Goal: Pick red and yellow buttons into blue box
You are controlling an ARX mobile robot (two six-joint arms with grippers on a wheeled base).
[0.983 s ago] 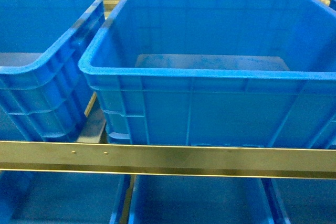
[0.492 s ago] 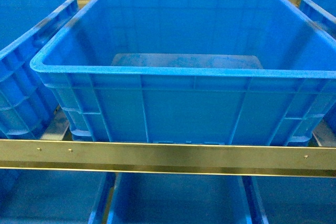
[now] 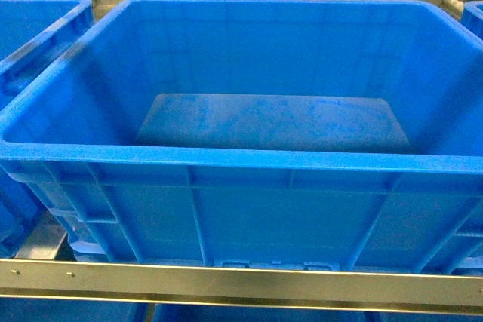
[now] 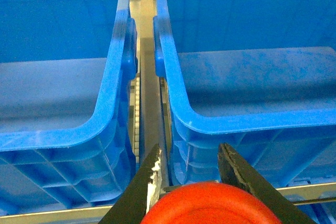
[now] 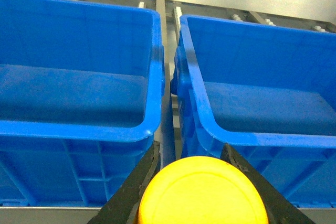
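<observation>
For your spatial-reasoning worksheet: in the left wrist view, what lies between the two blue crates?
Between the left crate and the blue box runs a narrow gap showing a grey metal rack rail with white rollers; nothing else sits there.

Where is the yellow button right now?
The yellow button sits clamped in the right gripper, low in the right wrist view, short of two blue crates.

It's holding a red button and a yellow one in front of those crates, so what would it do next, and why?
Probably reach both arms forward over the near rim of the blue box. The left gripper is shut on the red button and the right gripper on the yellow button, yet both sit short of the crates, and the box's bottom looks bare.
</observation>
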